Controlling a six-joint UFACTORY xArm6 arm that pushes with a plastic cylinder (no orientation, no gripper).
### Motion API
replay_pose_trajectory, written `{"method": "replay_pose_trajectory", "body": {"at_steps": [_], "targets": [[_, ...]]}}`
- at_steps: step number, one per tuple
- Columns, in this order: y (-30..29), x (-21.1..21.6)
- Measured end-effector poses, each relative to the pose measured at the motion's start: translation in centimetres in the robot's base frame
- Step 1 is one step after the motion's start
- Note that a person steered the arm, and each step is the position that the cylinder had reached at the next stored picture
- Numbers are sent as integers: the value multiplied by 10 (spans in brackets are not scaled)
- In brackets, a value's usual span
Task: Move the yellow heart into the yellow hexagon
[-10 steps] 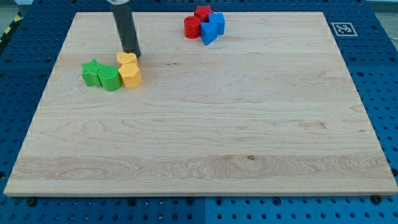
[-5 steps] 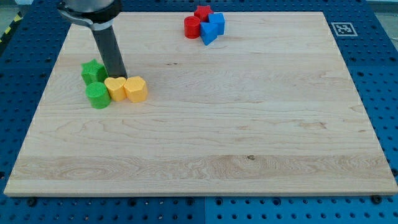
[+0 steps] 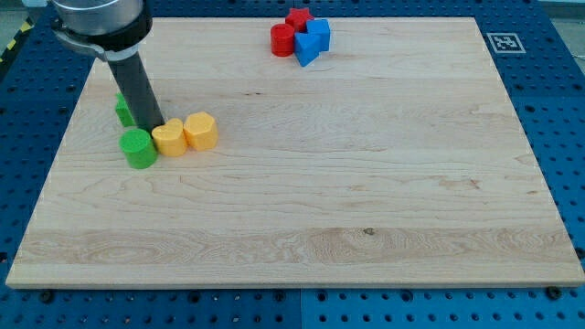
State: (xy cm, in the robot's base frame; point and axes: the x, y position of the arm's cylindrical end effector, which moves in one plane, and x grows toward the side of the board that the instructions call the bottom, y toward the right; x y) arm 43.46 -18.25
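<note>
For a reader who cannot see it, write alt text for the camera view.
My tip rests behind a yellow heart touching a yellow hexagon on a wooden board. A green cylinder sits at the heart's left; red and blue blocks cluster at the top.

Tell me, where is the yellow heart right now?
The yellow heart sits at the view's upper left of the board, touching the yellow hexagon on its right and the green cylinder on its left, with my tip just behind.
</note>
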Motion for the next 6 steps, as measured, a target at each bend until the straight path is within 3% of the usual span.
{"method": "replay_pose_trajectory", "body": {"at_steps": [2, 4, 6], "targets": [[48, 11], [141, 11], [137, 21]]}}
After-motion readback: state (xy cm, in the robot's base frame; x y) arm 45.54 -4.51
